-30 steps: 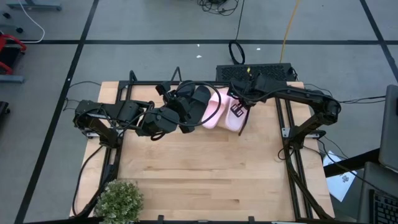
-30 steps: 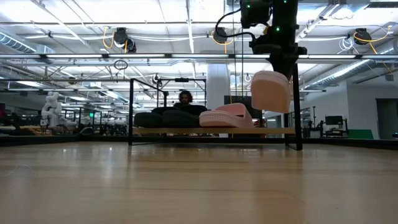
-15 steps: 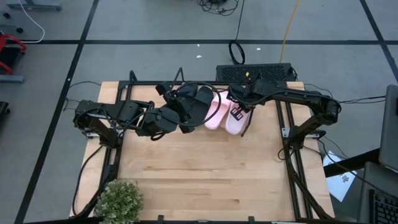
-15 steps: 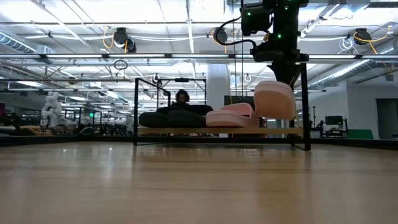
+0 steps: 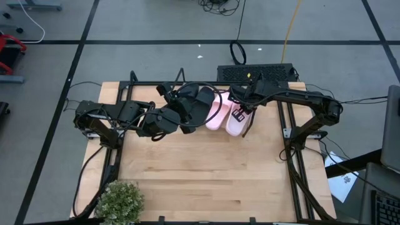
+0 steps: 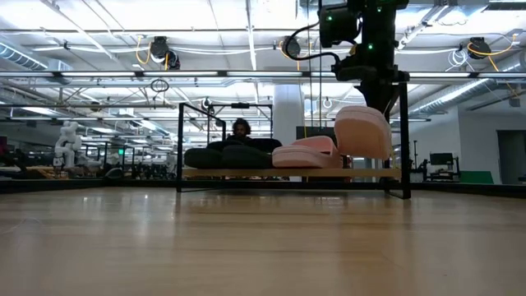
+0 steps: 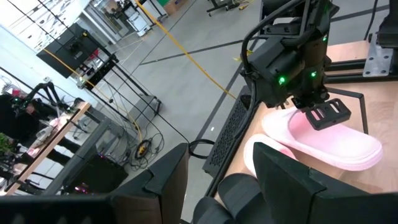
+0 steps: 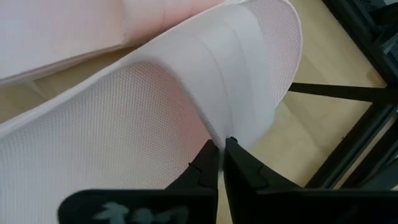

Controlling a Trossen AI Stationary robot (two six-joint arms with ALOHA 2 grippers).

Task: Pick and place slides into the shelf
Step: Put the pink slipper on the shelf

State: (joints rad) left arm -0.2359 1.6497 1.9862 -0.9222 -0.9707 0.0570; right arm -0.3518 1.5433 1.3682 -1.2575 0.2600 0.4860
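Observation:
On the shelf (image 6: 246, 173), near the table's far edge, lie two black slides (image 6: 222, 156) and one pink slide (image 6: 302, 153), soles down on the plank. My right gripper (image 5: 241, 105) is shut on the second pink slide (image 5: 234, 120), right of the first (image 5: 215, 112). My left gripper (image 7: 217, 186) is open over the black slides (image 5: 199, 100), with one (image 7: 239, 194) showing between its fingers. I cannot tell whether they touch it. My right gripper pinches the pink slide's wide strap at its edge (image 8: 219, 138) between its two fingers, coming from above and pointing down. The slide (image 6: 362, 131) hangs tilted below the gripper over the shelf's right end. Whether its lower end rests on the plank cannot be told.
A potted plant (image 5: 119, 201) stands at the table's near left corner. A black box (image 5: 256, 72) sits beyond the far edge. Black metal frames (image 5: 290, 134) run along both table sides. The wooden top (image 5: 206, 175) in front of the shelf is bare.
My right gripper has come down with the pink slide. The slide has turned from hanging steeply to lying flatter, close beside the other pink slide. In the low view the shelf has shifted a little. In the last half second nothing has moved.

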